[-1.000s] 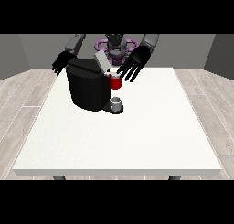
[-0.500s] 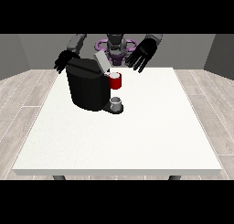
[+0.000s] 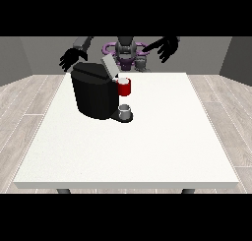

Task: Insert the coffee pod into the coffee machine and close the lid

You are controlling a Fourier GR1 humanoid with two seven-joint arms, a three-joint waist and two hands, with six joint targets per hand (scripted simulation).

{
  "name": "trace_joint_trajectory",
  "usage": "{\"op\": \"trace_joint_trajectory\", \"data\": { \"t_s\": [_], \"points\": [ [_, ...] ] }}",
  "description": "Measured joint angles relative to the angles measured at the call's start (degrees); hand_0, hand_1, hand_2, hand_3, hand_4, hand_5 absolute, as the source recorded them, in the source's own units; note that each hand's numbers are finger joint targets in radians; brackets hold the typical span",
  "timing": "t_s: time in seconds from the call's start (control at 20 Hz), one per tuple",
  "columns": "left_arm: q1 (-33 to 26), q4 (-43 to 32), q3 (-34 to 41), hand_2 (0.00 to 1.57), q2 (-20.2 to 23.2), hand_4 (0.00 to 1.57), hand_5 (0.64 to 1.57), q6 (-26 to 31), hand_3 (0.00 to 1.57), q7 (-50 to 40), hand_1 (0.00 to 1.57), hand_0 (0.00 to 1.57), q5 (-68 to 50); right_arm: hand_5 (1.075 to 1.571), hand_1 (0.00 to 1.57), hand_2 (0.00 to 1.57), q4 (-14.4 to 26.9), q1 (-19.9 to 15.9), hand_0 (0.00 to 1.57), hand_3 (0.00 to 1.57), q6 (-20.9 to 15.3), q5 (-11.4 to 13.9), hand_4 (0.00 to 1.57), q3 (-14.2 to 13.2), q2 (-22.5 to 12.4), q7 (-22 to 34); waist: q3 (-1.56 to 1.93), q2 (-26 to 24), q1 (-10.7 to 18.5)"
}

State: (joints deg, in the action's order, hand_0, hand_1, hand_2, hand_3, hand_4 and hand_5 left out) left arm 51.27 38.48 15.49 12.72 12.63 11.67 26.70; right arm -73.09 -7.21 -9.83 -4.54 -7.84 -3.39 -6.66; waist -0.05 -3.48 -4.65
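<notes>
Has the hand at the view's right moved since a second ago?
Yes. The hand at the view's right was close above the red thing at the machine; now it is raised and farther toward the view's right, away from the coffee machine.

coffee machine [image 3: 93,95]: black, upright, table's left-rear part; lid [image 3: 109,65]: grey, raised open, tilted

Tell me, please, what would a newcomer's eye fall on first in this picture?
First the black coffee machine on the white table, its lid raised. A red thing at the machine stands out, above a grey cup. Behind, both hands are raised with fingers spread: one at the view's left, one at the view's right.
</notes>
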Motion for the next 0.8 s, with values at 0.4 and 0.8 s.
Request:
{"op": "trace_joint_trajectory", "data": {
  "t_s": [0.4,0.8],
  "points": [
    [-11.5,1.1,4.2,0.00,-5.7,0.09,1.571,0.6,0.00,1.9,0.00,0.00,-7.4,1.571,0.00,0.00,-4.4,3.4,0.00,0.00,3.7,0.8,0.29,2.3,-2.9,3.3,0.02,-8.6,3.3],
    [-17.9,4.3,5.5,0.00,-7.6,0.06,1.571,2.9,0.00,1.6,0.00,0.00,-12.4,1.571,0.00,0.00,-10.0,-0.8,0.00,0.00,8.6,-1.2,0.00,2.8,-6.6,7.4,0.03,-10.5,6.6]
  ]
}}
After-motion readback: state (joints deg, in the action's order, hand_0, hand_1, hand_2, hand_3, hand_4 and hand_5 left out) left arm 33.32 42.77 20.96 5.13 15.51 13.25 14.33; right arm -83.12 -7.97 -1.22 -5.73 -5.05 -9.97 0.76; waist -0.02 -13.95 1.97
